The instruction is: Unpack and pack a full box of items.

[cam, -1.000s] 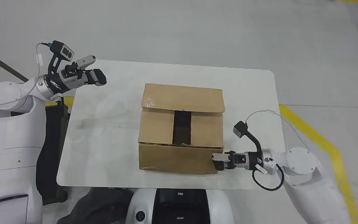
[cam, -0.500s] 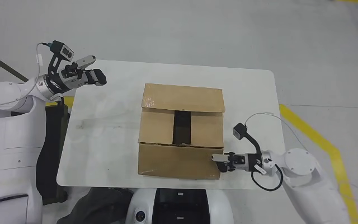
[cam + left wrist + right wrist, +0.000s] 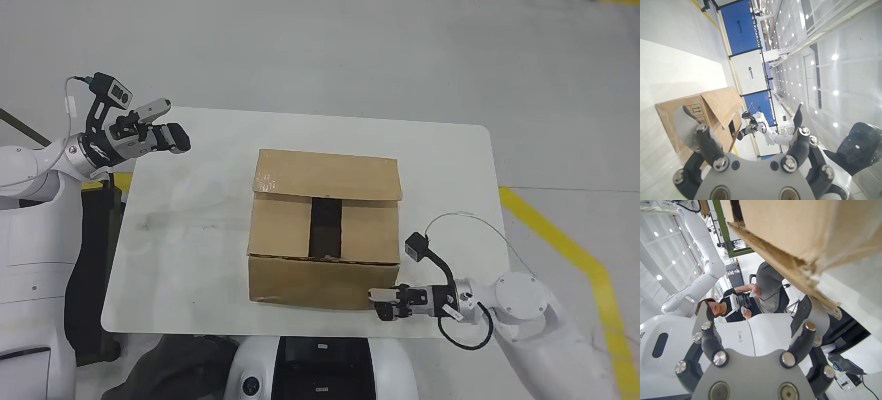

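Note:
A brown cardboard box (image 3: 325, 175) stands in the middle of the white table (image 3: 180, 250). Its far flap and front flap are folded outward, and a dark gap shows between the two side flaps. My right gripper (image 3: 383, 300) is open at the box's front right corner, low by the table's near edge. In the right wrist view the torn edge of the box's flap (image 3: 791, 228) passes just above one fingertip (image 3: 806, 308), and nothing lies between the fingers. My left gripper (image 3: 165, 135) hangs open over the table's far left corner, apart from the box (image 3: 696, 106).
Bare table lies on the left and right of the box. A dark strap-like object (image 3: 95, 260) hangs off the table's left side. A yellow floor line (image 3: 545, 230) runs to the right of the table.
My right gripper has slid toward the table's near edge and a little left along the box's front corner. The left arm and the box have kept still.

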